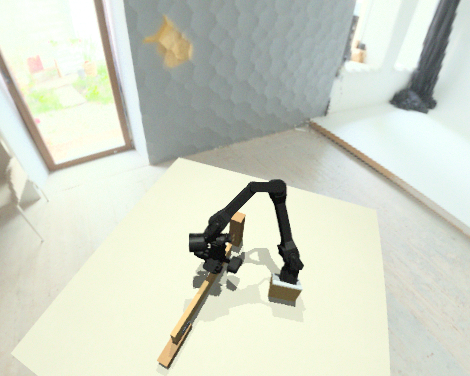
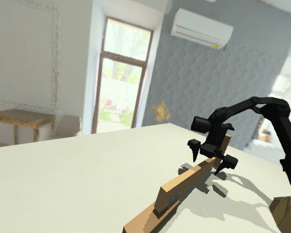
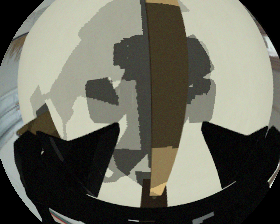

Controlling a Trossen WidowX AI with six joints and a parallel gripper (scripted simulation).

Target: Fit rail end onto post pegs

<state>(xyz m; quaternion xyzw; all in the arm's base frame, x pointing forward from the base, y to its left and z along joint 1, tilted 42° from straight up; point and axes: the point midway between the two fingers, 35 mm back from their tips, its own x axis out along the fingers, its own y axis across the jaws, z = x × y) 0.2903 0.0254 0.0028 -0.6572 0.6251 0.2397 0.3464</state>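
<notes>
The long rail (image 1: 197, 300) (image 2: 182, 181) (image 3: 168, 75) slopes from the low footboard block (image 1: 166, 356) (image 2: 139, 223), where its far end stands in the dark bracket (image 1: 186, 328) (image 2: 174, 200), down toward the short post (image 1: 237, 231) (image 2: 226, 144). The rail's near end is close in front of the post; the arm partly covers it, and the pegs cannot be made out. My gripper (image 1: 224, 267) (image 2: 205, 167) (image 3: 163, 126) is wide open and empty, pointing down above the post-side half of the rail. In the wrist view the rail runs between the two separated fingers, touching neither.
The arm's base stands on a wooden block (image 1: 284, 291) (image 2: 288, 213) to the right of the rail. The arm arches from there over to the rail, near the post. Shadows of the arm and gripper fall on the pale table (image 1: 335, 240) (image 2: 83, 173) around the rail.
</notes>
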